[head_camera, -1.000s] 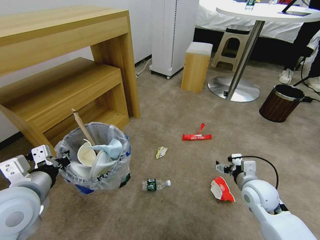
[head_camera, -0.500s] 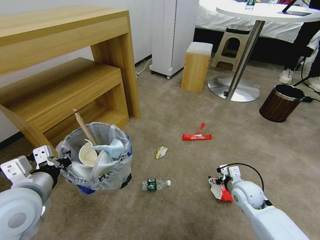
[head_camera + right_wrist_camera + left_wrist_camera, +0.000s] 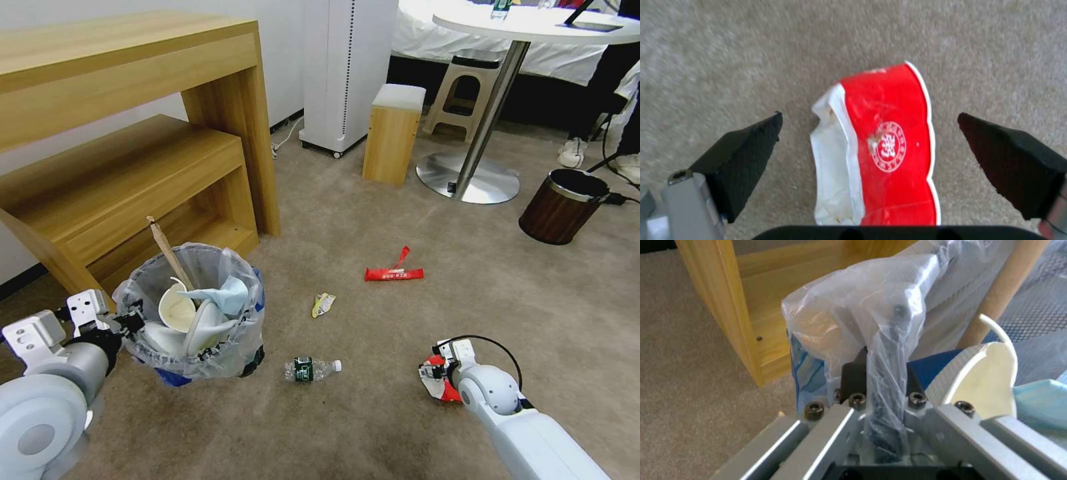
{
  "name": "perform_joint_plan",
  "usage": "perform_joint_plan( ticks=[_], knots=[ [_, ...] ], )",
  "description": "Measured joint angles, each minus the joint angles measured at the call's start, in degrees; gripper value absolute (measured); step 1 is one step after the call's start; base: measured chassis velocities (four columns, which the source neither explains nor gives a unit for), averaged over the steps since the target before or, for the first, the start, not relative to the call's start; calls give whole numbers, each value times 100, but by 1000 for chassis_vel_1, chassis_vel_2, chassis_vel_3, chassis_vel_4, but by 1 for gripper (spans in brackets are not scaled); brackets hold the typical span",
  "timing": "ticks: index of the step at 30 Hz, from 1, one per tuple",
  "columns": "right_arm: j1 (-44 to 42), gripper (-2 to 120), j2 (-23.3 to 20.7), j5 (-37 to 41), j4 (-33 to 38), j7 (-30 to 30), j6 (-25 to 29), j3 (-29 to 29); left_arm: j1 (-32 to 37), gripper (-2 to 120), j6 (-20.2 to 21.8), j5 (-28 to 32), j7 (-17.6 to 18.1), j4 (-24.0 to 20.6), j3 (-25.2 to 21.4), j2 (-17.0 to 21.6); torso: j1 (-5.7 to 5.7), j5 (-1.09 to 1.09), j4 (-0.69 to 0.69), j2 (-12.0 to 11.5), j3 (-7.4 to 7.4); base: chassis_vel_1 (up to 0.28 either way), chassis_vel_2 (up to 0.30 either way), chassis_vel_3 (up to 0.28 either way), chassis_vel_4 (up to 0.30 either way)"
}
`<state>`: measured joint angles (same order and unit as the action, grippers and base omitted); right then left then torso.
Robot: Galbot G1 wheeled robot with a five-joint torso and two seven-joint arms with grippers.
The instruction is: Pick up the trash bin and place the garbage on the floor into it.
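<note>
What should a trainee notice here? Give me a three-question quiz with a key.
1. True or false: the right gripper has its fingers open on either side of the red wrapper.
2. What does the left gripper hold? A) the trash bin by its rim B) the small bottle C) nothing
3. Fill in: the small bottle lies on the ____.

Key: 1 true; 2 A; 3 floor.
</note>
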<state>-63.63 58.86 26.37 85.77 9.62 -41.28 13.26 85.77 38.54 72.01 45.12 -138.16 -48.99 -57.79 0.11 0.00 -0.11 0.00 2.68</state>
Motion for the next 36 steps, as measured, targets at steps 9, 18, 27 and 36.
perform_joint_plan(
  ticks=[9, 18, 27, 36],
  knots=[
    [-24, 94, 69, -321, -208, -73, -10, -78, 7, 1, -1, -1, -3, -35, -2, 13, 0, 0, 0, 0, 0, 0, 0, 0, 0],
    [-59, 71, 169, -647, -421, -144, -23, -233, 37, 1, -6, -3, -5, -60, -27, 18, 0, 0, 0, 0, 0, 0, 0, 0, 0],
    [-100, 36, 120, -633, -350, -138, -22, -253, 31, 1, -9, -38, -7, -51, -10, 18, 0, 0, 0, 0, 0, 0, 0, 0, 0],
    [-144, 13, 64, -614, -253, -131, 26, -219, -1, 1, -11, -97, -18, -3, 45, 15, 0, 0, 0, 0, 0, 0, 0, 0, 0]
  ],
)
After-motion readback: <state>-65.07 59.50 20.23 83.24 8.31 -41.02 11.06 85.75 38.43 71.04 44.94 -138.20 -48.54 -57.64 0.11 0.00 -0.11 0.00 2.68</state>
